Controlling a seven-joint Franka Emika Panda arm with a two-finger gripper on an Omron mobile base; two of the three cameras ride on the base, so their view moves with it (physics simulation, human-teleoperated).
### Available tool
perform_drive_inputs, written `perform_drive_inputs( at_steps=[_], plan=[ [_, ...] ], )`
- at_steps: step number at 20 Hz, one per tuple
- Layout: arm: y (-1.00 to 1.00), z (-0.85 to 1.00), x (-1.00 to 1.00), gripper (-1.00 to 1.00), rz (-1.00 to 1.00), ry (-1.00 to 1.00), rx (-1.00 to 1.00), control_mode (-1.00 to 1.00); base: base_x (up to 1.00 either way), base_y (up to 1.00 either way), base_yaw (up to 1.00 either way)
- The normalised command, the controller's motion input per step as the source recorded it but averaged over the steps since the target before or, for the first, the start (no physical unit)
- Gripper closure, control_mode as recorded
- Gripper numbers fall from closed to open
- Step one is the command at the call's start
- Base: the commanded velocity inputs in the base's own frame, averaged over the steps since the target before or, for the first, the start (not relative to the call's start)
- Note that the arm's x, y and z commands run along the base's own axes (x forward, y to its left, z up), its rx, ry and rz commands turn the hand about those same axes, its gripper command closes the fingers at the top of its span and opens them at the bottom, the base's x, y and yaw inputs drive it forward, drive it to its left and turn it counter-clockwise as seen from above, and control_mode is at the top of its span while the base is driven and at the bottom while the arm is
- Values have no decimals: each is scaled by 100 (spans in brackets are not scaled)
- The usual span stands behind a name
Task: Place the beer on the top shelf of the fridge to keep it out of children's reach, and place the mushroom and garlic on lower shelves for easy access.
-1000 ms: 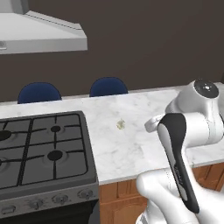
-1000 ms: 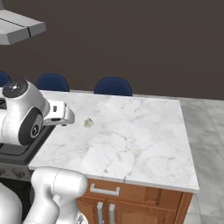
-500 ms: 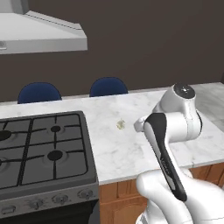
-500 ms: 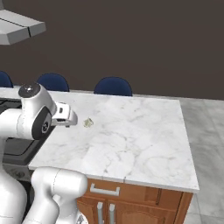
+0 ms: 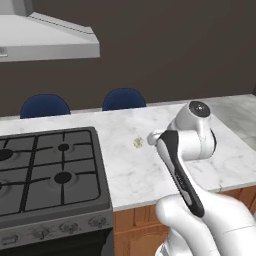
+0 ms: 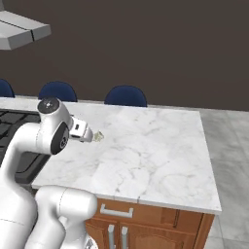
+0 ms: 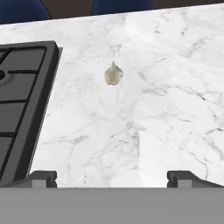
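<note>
Arm: swinging leftward since the earlier frame, bringing the gripper (image 7: 112, 178) nearer the garlic (image 7: 113, 74). Jaws: standing fully open, holding nothing. Garlic: lying alone on the marble counter (image 7: 175, 109), just right of the stove (image 7: 22, 100). Handling: centring over the small bulb before descending, closing gently.

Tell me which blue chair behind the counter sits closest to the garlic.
The right one of the two in the left base view: it stands almost straight behind the garlic, while the other chair is behind the stove.
</note>
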Motion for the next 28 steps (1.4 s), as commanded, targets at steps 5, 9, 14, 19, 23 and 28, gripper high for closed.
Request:
perform_drive_inputs(
  at_steps=[5,9,14,19,23,28],
  plan=[
    [1,-12,56,-100,-5,9,4,-100,0,0,0],
    [8,-12,51,-100,0,12,0,-100,0,0,0],
    [14,-18,51,-100,0,15,0,-100,0,0,0],
    [5,-31,50,-100,0,12,0,-100,0,0,0],
    [0,-35,49,-100,0,9,0,-100,0,0,0],
    [0,-38,48,-100,0,9,0,-100,0,0,0]
  ],
)
